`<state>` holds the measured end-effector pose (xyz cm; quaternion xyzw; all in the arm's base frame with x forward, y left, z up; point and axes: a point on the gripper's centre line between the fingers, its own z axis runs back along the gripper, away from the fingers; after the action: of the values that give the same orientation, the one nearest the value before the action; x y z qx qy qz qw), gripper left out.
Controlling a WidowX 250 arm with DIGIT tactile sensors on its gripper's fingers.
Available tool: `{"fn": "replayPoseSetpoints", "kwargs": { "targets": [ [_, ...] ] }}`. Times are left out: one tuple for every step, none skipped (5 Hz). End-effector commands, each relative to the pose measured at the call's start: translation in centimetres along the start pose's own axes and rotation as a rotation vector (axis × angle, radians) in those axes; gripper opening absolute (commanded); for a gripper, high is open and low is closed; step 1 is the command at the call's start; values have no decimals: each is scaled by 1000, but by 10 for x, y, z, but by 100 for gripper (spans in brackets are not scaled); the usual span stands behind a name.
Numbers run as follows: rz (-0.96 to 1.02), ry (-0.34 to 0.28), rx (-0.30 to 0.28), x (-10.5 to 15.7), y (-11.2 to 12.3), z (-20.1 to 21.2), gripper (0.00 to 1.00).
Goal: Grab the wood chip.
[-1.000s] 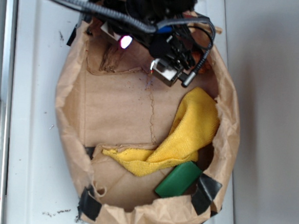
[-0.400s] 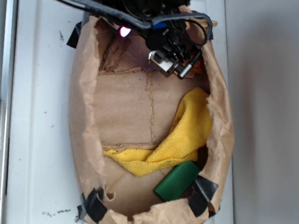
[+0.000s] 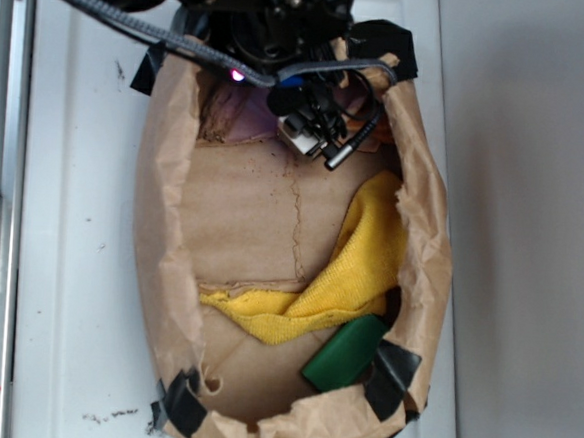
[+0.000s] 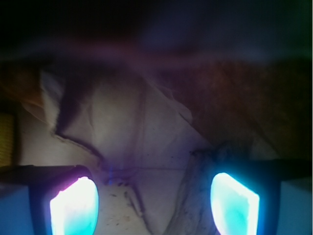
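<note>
No brand, label or writing can be read in either view. The tool (image 3: 313,140) is seen low at the far end of a brown paper bag (image 3: 160,240) spread on the white surface (image 3: 72,214). In the wrist view its two glowing fingers (image 4: 74,208) are held apart, released, with only creased paper between them. The wood chip cannot be made out with certainty in the dim, blurred wrist view. A yellow cloth (image 3: 359,264) and a green block (image 3: 343,353) are seen nearer, on the right.
</note>
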<state>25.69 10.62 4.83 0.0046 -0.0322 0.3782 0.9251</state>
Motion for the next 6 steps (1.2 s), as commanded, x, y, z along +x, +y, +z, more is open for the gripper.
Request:
{"fn": "replayPoseSetpoints", "kwargs": {
  "targets": [
    [89,20,-57,1,11,45,100],
    [174,63,-46,-11,0,66,100],
    [219,-15,20,-16,-4,62,100],
    [219,-50,58,-10,1,44,100],
    [216,-73,79,-4,8,33,100],
    [219,-102,108,1,17,23,100]
  ]
}}
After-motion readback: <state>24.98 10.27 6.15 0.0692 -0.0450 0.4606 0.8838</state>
